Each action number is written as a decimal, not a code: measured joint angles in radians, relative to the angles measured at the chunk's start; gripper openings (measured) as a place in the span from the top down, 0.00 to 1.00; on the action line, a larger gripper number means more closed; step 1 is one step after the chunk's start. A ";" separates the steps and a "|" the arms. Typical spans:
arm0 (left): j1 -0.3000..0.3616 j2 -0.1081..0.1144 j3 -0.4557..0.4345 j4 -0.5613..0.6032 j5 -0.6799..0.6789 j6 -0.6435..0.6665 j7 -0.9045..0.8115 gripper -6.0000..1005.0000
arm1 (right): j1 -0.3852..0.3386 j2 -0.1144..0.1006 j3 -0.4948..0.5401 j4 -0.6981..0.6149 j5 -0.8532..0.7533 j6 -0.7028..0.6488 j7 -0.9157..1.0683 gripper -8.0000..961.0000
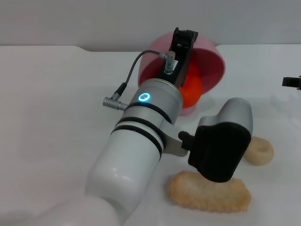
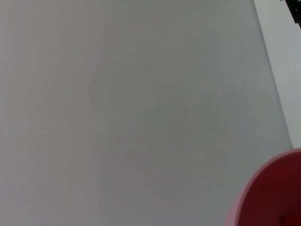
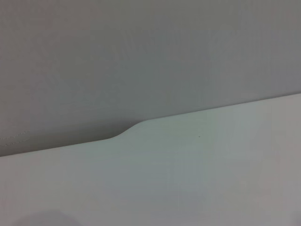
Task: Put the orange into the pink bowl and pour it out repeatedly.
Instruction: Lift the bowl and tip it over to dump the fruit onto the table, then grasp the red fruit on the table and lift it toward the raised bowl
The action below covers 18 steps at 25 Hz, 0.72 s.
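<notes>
My left jaws (image 1: 184, 38) at 12 o'clock, clamped on pink bowl (image 1: 211, 63) rim, bowl tipped on its side, mouth toward the camera | orange (image 1: 192, 89) sits at the bowl's low lip, seemingly about to spill onto tabletop (image 1: 56, 103) | right jaws (image 1: 291, 82) parked at 3 o'clock, state unclear | left arm nearer.

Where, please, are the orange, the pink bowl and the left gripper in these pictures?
orange (image 1: 194, 90): head view, its exposed right side.
pink bowl (image 1: 212, 63): head view, tilted outer wall.
left gripper (image 1: 183, 40): head view, at the bowl's rim.
</notes>
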 joint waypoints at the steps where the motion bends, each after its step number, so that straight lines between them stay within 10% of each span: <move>1: 0.002 0.000 0.003 -0.003 0.013 0.000 -0.003 0.95 | 0.002 0.000 0.000 0.001 0.000 0.000 0.000 0.42; 18: 0.009 -0.002 -0.020 -0.049 0.166 0.003 -0.218 0.95 | 0.043 0.000 -0.001 0.020 0.000 0.013 -0.011 0.42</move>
